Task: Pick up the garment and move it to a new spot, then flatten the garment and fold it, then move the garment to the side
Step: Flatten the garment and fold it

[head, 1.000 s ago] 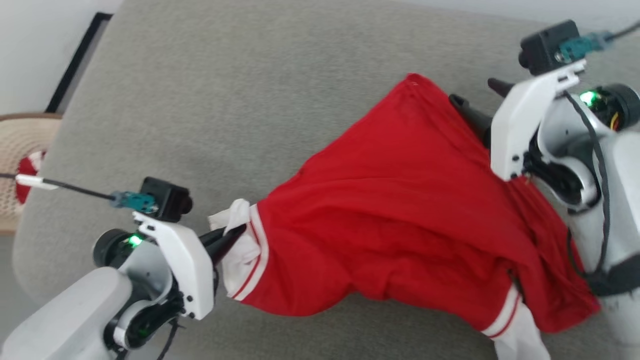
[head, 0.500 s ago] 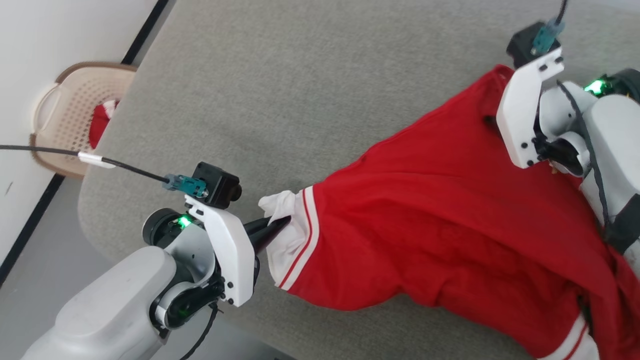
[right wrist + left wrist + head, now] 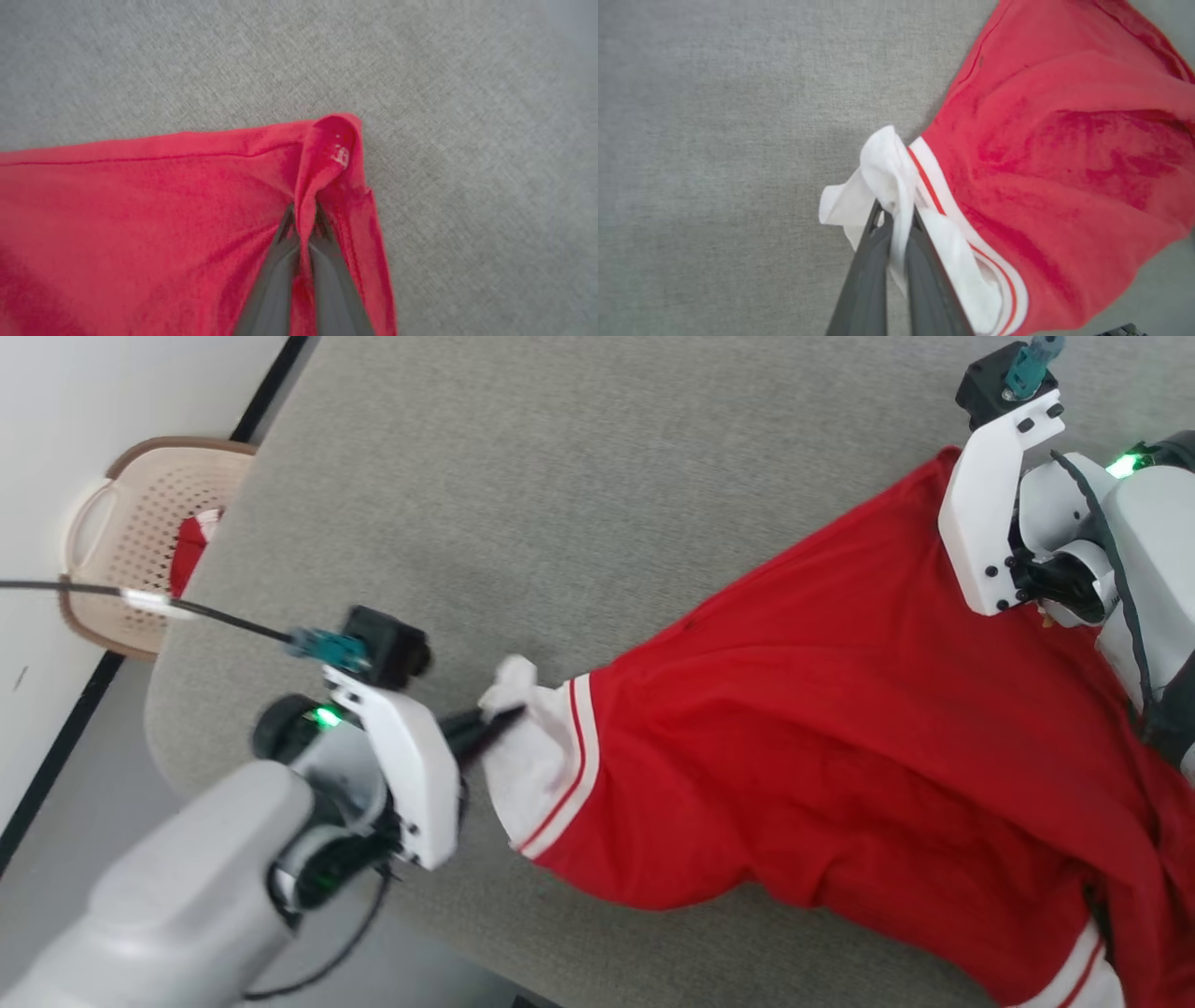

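Garment (image 3: 840, 756) across right half of padded surface (image 3: 560, 476), slack between two held ends. Left gripper (image 3: 497, 719) at garment's left end, fingers pinched on sleeve (image 3: 532, 756). Right gripper (image 3: 303, 218) at garment's far right corner, fingers clamped on fold. Basket (image 3: 112, 551) left of surface, on floor (image 3: 103, 775) beside wall (image 3: 75, 392). Cloth item (image 3: 191, 549) inside basket.

A laundry corner, home or lab unclear. A beige basket (image 3: 131, 513) holding red cloth (image 3: 191, 549) stands by the white wall (image 3: 84, 392), off a corner of the grey cloth-covered table (image 3: 560, 476).
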You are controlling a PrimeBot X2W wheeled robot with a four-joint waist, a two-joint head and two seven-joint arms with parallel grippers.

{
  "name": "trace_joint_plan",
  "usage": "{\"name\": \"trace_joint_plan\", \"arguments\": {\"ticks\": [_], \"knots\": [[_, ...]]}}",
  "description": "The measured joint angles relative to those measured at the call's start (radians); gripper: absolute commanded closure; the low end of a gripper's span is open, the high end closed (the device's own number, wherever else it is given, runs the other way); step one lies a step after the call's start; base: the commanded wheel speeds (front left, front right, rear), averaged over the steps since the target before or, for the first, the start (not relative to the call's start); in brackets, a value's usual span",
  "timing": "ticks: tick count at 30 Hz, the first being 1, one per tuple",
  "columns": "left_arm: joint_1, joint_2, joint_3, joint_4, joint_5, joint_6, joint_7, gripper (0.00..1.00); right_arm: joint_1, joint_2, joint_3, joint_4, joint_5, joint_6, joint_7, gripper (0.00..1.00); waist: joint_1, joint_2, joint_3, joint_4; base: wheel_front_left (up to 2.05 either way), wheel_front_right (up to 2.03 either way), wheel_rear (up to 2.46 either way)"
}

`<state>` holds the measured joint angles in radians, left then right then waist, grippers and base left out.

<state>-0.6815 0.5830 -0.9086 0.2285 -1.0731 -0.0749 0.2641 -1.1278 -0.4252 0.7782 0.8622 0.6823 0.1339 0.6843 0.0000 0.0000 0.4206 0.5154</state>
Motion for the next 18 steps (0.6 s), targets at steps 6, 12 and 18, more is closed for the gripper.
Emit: {"name": "trace_joint_plan", "arguments": {"ticks": [6, 12, 18], "knots": [[-0.037, 0.088, 0.045, -0.013, -0.004, 0.014, 0.012, 1.00, -0.017, -0.056, 0.078, -0.089, 0.052, 0.000, -0.038, 1.00, 0.0000, 0.0000, -0.020, -0.052, 0.00, 0.00, 0.00], [-0.094, 0.179, 0.080, -0.060, 0.002, 0.043, 0.062, 1.00, -0.057, -0.116, 0.081, -0.169, 0.104, -0.003, -0.088, 1.00, 0.0000, 0.0000, -0.042, -0.112, 0.00, 0.00, 0.00], [-0.192, 0.260, 0.117, -0.095, 0.020, 0.063, 0.134, 1.00, -0.071, -0.155, 0.049, -0.250, 0.133, -0.003, -0.130, 1.00, 0.0000, 0.0000, -0.075, -0.187, 0.00, 0.00, 0.00]]}}
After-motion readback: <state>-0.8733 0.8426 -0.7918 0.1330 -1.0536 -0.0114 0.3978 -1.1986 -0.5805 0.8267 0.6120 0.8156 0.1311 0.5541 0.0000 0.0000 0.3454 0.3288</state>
